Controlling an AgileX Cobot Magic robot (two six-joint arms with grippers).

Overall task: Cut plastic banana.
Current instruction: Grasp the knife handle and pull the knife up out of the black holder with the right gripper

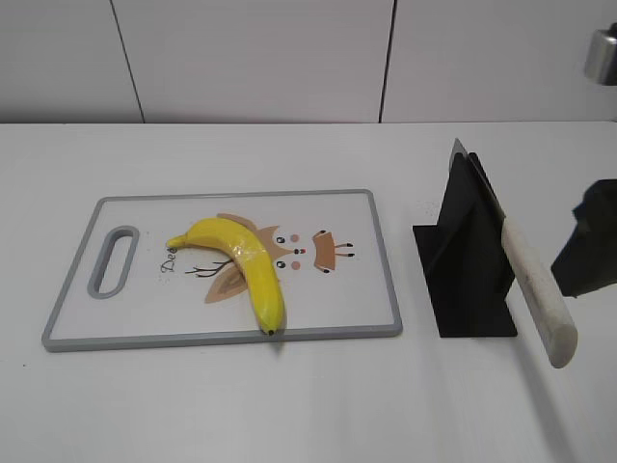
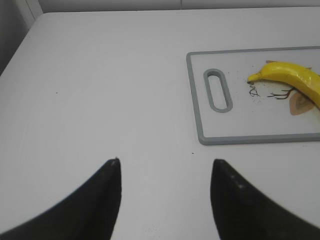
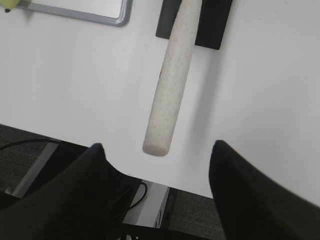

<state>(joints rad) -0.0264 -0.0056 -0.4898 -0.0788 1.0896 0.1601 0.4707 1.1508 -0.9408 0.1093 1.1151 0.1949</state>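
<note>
Nothing cut yet: plastic banana (image 1: 242, 260) whole on the cutting board (image 1: 376, 289), knife (image 1: 535, 289) in its stand right of the board, both claws apart and empty.

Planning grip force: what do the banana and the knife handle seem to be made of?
The banana looks like glossy moulded plastic: bright highlights on an even yellow skin. The knife handle looks like matte, off-white speckled plastic or composite; which one is unclear.
</note>
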